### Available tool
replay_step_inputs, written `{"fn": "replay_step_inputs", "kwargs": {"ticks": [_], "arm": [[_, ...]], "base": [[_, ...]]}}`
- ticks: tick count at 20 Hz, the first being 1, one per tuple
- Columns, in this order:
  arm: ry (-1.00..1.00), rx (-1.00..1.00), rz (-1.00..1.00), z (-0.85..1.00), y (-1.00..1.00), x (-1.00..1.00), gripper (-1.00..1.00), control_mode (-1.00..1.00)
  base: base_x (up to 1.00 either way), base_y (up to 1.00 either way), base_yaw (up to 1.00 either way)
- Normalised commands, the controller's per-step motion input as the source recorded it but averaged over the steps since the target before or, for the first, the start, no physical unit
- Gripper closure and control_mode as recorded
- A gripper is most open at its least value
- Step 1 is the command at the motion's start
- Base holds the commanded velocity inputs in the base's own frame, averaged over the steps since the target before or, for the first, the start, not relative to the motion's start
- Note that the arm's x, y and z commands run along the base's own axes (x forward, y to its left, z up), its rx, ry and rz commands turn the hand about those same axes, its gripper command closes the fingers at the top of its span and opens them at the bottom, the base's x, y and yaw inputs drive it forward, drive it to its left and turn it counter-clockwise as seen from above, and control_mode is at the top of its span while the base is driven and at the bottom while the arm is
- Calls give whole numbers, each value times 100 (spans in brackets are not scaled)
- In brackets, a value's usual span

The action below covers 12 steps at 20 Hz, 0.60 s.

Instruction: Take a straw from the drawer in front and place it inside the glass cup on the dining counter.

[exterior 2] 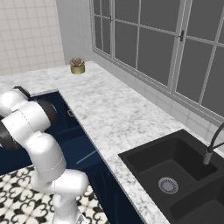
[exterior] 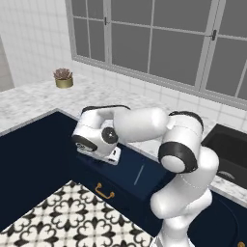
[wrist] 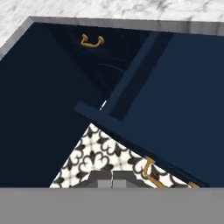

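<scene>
The straw (exterior: 139, 174) lies flat on the floor of the open drawer (exterior: 126, 170), a thin pale stick you can also make out in the right base view. It will likely be very light, stiff and slick, so take it near its middle, pinching across its width. Your jaws are closed on nothing, so open them before you reach down.

The light is soft and even, with no hard shadows. The white marble worktop (exterior 2: 109, 109) looks bright. The open navy-blue drawer (exterior: 137, 176) is very dark inside. The big grey window (exterior: 159, 38) shows no glare. Everything looks a little blurry and grainy.
</scene>
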Motion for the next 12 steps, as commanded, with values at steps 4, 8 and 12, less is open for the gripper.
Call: {"fn": "replay_step_inputs", "kwargs": {"ticks": [4,8,12], "arm": [[24,22,-58,29,-93,47,100,-100],[33,-2,-36,1,-76,42,100,-100],[17,-14,-12,-3,-35,-2,100,-100]], "base": [[0,0,0],[0,0,0],[0,0,0]]}}
